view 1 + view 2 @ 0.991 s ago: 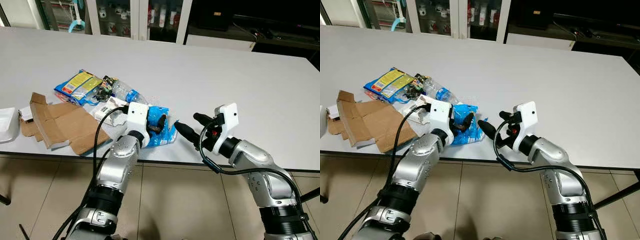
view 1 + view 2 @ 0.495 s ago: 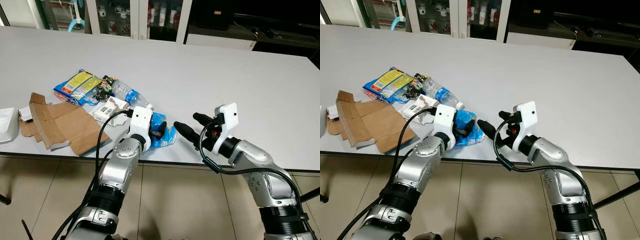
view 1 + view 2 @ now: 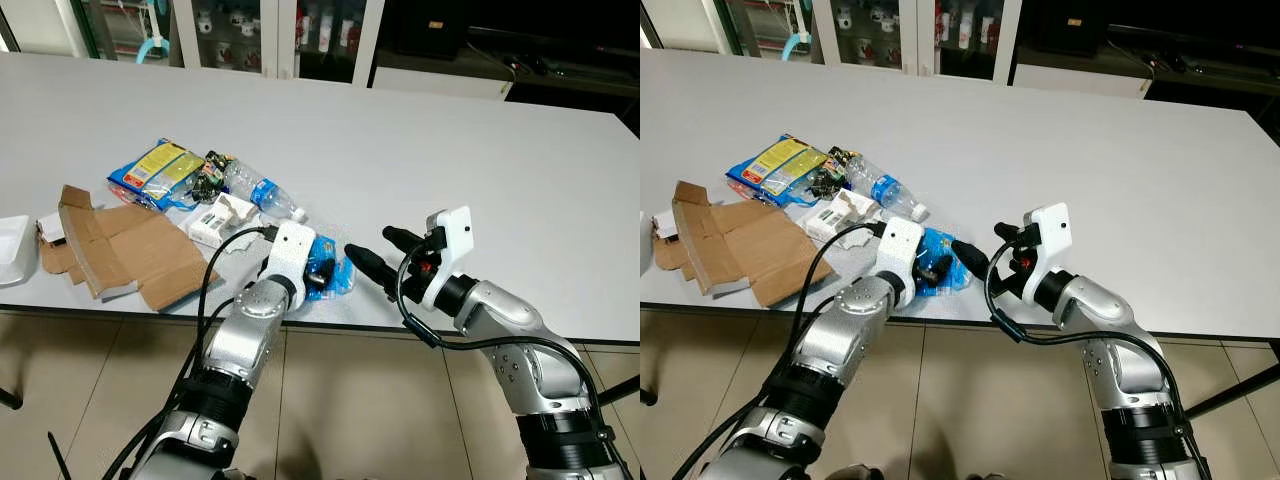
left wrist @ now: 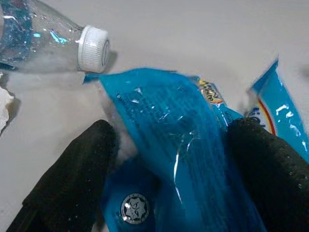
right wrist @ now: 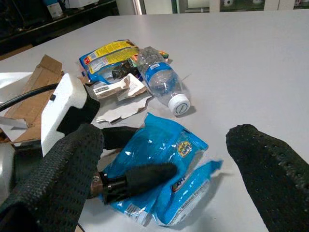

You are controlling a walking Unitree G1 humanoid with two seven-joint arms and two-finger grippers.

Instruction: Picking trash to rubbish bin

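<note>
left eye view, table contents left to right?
white container → cardboard → yellow-blue snack bag → plastic bottle → blue wrapper between the left pincer's open fingers → right pincer, open.

The left gripper (image 3: 322,272), open around the blue wrapper (image 3: 335,276), lowers over it to grasp it, clear of the bottle (image 3: 258,190).

Bottle (image 3: 258,190) crowding wrapper (image 3: 328,277) (behind), open table (image 3: 520,170) rightward
</note>
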